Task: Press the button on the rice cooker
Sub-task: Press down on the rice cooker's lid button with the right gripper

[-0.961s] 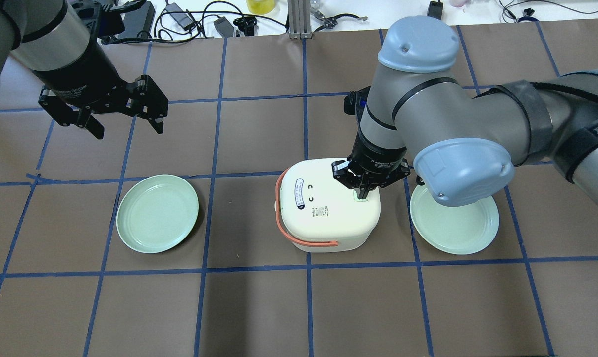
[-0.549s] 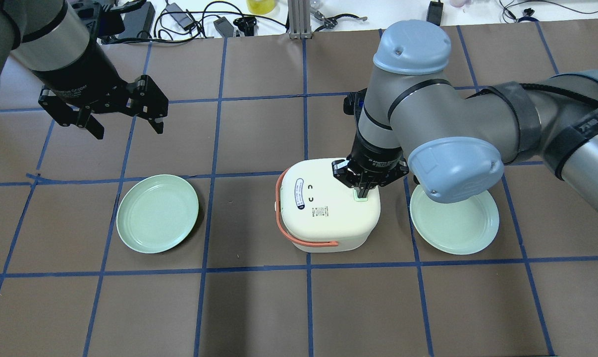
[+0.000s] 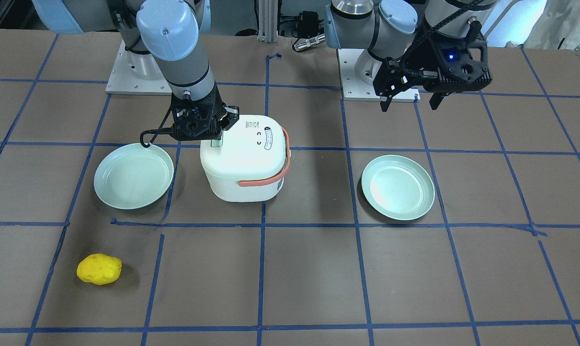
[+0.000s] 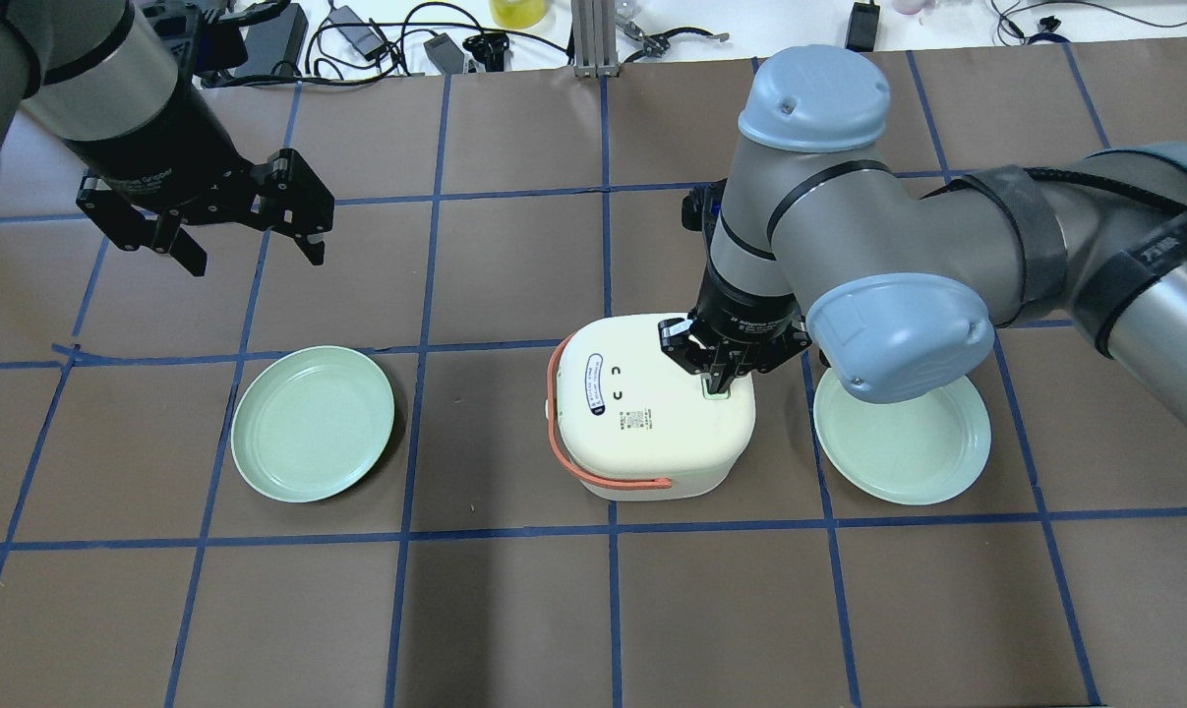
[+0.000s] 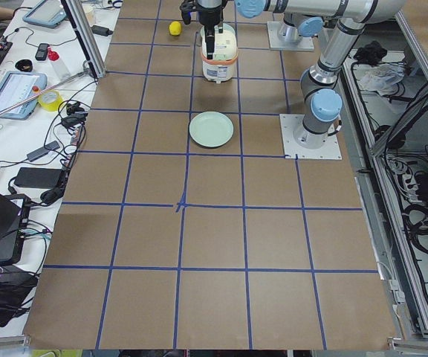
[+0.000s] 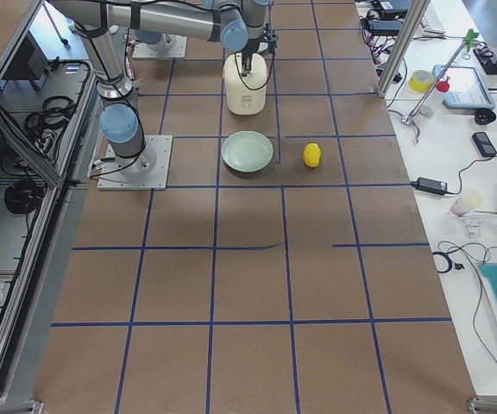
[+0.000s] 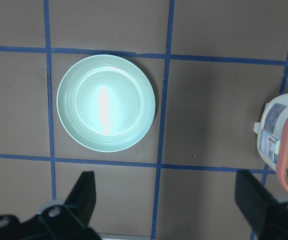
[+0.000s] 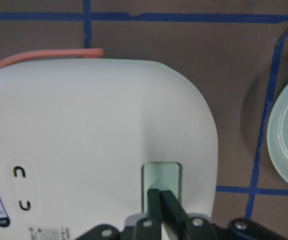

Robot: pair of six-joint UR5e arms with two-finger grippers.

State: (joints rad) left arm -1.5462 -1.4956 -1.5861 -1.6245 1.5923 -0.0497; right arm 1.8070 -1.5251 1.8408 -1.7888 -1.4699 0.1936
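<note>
Where the right claw (image 8: 159, 193) points down, pinched, green button (image 8: 162, 175) directly beneath

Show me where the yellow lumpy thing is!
In the front-facing view the yellow lumpy thing sits low on the left, on the robot's right side, nearest the green plate.
</note>
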